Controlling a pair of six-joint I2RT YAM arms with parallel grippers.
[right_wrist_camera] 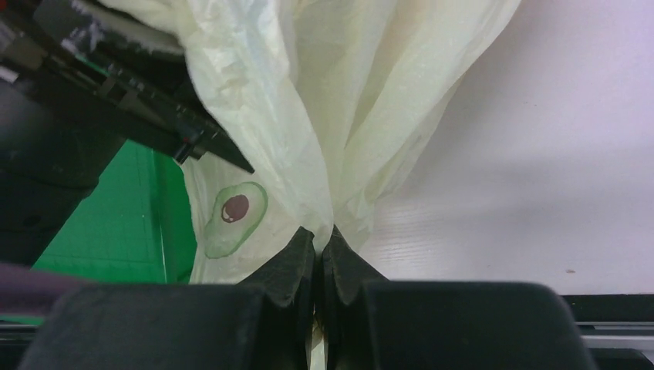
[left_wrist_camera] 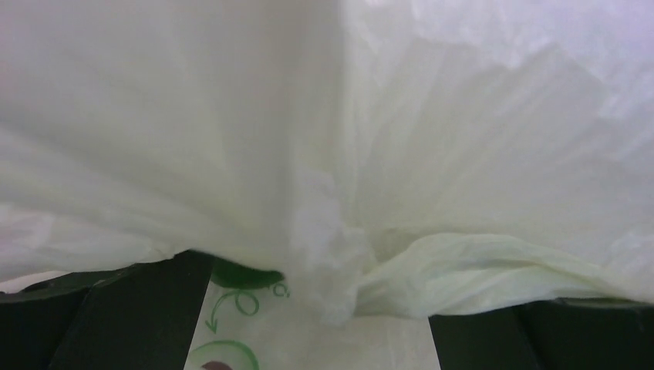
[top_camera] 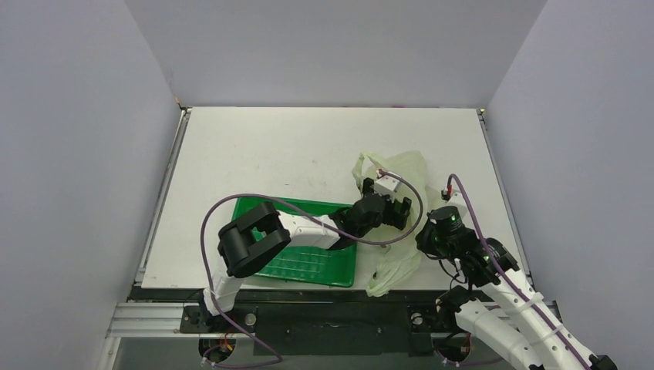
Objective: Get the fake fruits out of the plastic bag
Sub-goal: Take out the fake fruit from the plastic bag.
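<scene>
Plastic bag (top_camera: 410,168): thin, pale yellowish green and crinkled. It lies on the bench just right of the tray, running from beyond the tray's far right corner down to its near right corner.
Bag print: an avocado picture (right_wrist_camera: 235,212) on the film facing the tray; green line drawings (left_wrist_camera: 231,302) show on a lower layer in the left wrist view.
Fruits: hidden; I cannot tell whether any are inside the bag.
Right hand (right_wrist_camera: 318,240): right of the tray, beside the bag's near part. Its two fingers are pressed together on a gathered fold of bag film, which fans upward from the pinch.
Left hand (top_camera: 388,202): just beyond the tray's far right corner, over the middle of the bag. Its fingers (left_wrist_camera: 116,312) stand wide apart, with film draped across the space between them, and they clasp nothing.
Tray (top_camera: 308,266): rigid, bright green and ribbed inside, at the near edge of the bench. The left arm reaches across it.
Cable (top_camera: 231,202): purple, looping above the tray's left side along the left arm.
Bench (top_camera: 293,146): white and flat, carrying the tray and the bag.
Walls: plain grey, on the three sides away from the tray's near edge.
</scene>
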